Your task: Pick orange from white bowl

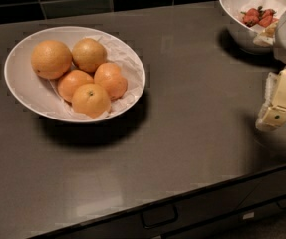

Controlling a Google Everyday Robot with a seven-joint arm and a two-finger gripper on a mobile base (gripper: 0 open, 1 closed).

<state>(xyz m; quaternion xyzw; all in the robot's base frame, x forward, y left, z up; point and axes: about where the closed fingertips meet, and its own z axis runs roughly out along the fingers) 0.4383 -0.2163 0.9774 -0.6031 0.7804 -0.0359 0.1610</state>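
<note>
The white bowl (20, 76) sits at the left of the dark counter, lined with crinkled white paper. It holds several oranges. The orange (51, 59), the largest and pale yellow-orange, lies at the bowl's back left. A slightly smaller yellowish orange (88, 55) lies beside it, and three smaller deep-orange ones (90, 99) lie in front. My gripper (278, 104) hangs at the far right edge of the view, well right of the bowl and above the counter, holding nothing that I can see.
A deeper white bowl (234, 14) with red strawberries (258, 16) stands at the back right, just behind the gripper. The counter's front edge (182, 190) runs diagonally below, with a drawer handle (159, 216) under it. A dark tiled wall is behind.
</note>
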